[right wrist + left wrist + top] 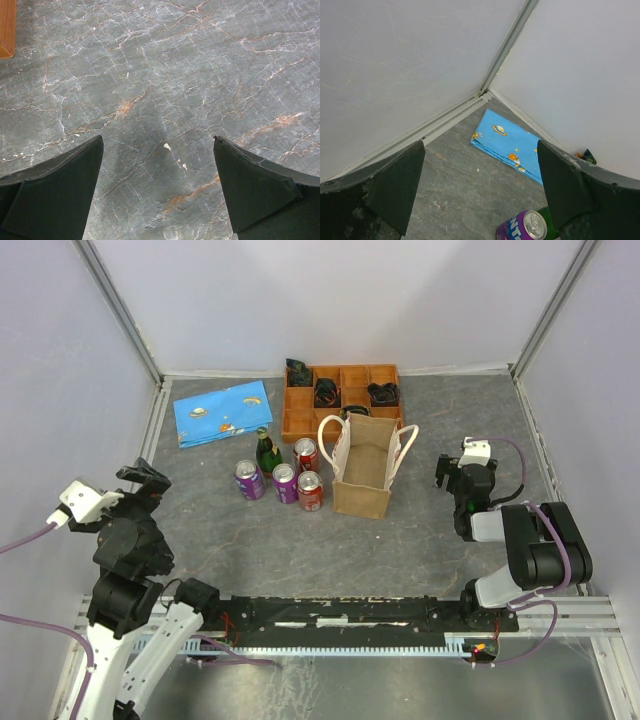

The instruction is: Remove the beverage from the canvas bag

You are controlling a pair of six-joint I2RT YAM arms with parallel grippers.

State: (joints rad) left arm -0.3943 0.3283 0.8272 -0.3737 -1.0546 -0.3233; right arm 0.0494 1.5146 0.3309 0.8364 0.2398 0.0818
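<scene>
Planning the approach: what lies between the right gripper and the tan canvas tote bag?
Only bare grey marbled tabletop, in the top view, between the right gripper and the tan canvas bag.

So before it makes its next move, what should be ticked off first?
1. Canvas bag standing upright with its mouth open: ok.
2. Left fingers spread with nothing between them: ok.
3. Right fingers spread with nothing between them: ok.
4. Cream handles out at the bag's two ends, not across the mouth: ok.
5. A drink still inside the bag: cannot tell. The top view shows none in the part of the inside that is visible.
6. Room on the bag's left side: probably not ok. A red can stands close beside it.
</scene>
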